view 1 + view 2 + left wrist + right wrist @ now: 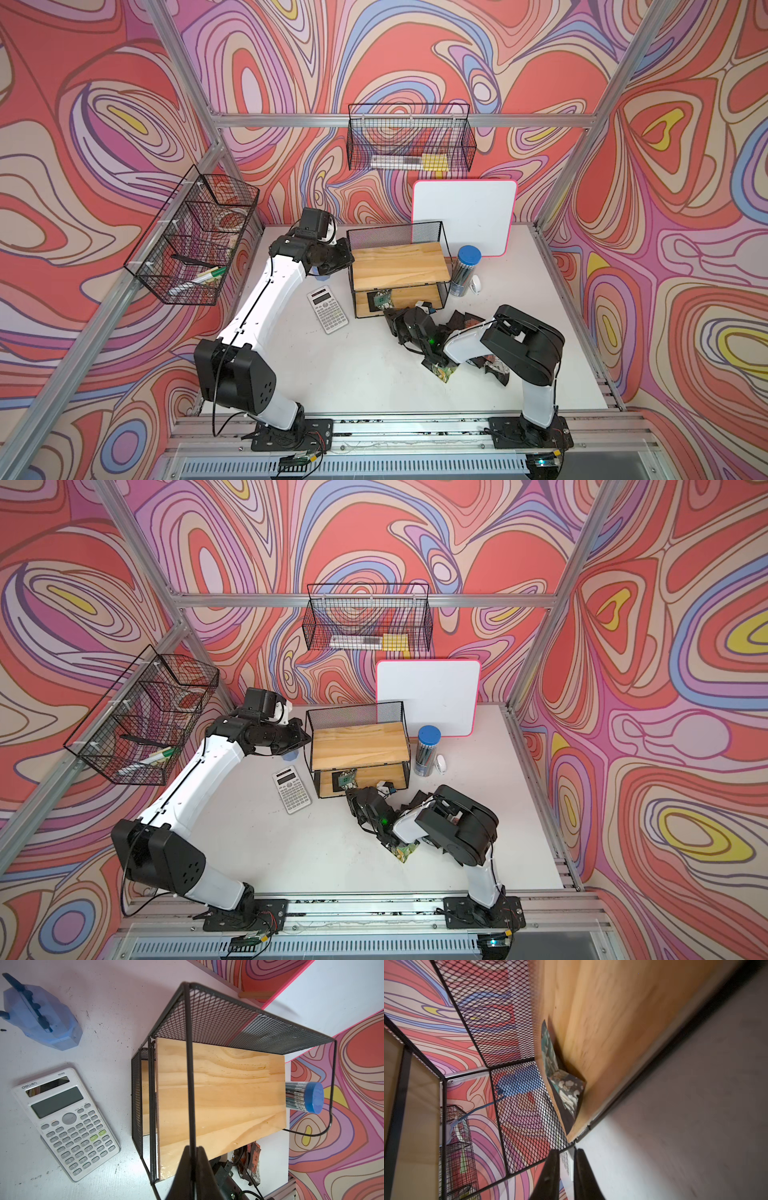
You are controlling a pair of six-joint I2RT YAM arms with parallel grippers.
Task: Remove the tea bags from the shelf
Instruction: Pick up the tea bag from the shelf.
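Trouble may come if the right claw, narrow and empty, pushes the tea bag deeper into the shelf that the left claw pinches tight.

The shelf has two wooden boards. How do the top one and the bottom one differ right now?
The top board is bare; the bottom board holds a green-printed tea bag at its end nearest the calculator. The top board shows fully from above; the bottom board is mostly hidden beneath it. Both are light wood in one black wire frame.
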